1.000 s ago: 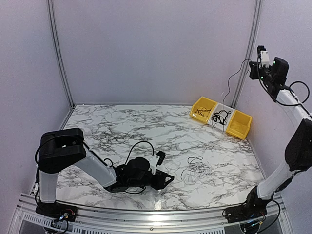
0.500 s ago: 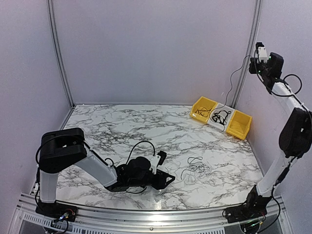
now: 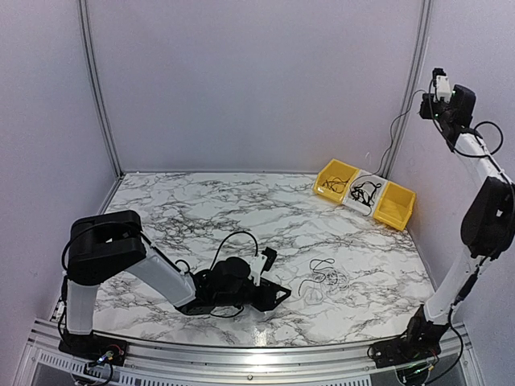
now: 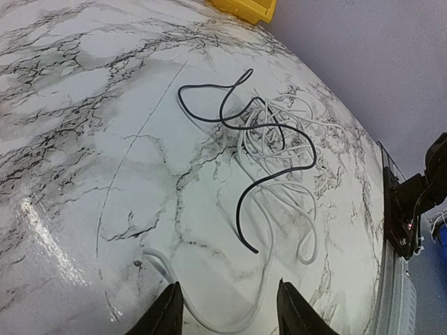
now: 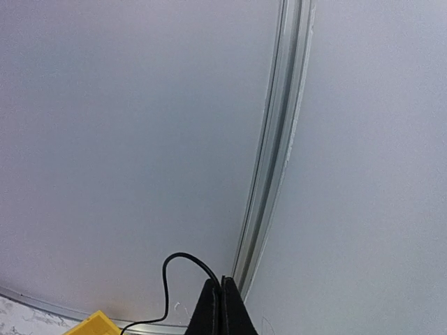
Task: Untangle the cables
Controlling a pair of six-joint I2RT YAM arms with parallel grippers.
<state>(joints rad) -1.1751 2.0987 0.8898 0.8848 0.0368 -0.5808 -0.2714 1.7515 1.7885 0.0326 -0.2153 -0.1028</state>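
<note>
**Right arm holds a strand high, left gripper low on the table**

The right gripper [image 5: 221,283], raised at the far right, has its fingers pinched together on a thin black strand [image 3: 392,129]. The strand drops to a dark tangle [image 3: 366,191] in the row of bins [image 3: 398,211]. The left gripper [image 4: 223,307] sits low on the marble table [image 3: 201,213], jaws parted, gripping nothing. Just beyond it lie loose cables [image 4: 279,132], black over white.

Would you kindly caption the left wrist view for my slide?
Open left gripper facing tangled black and white cables.
</note>
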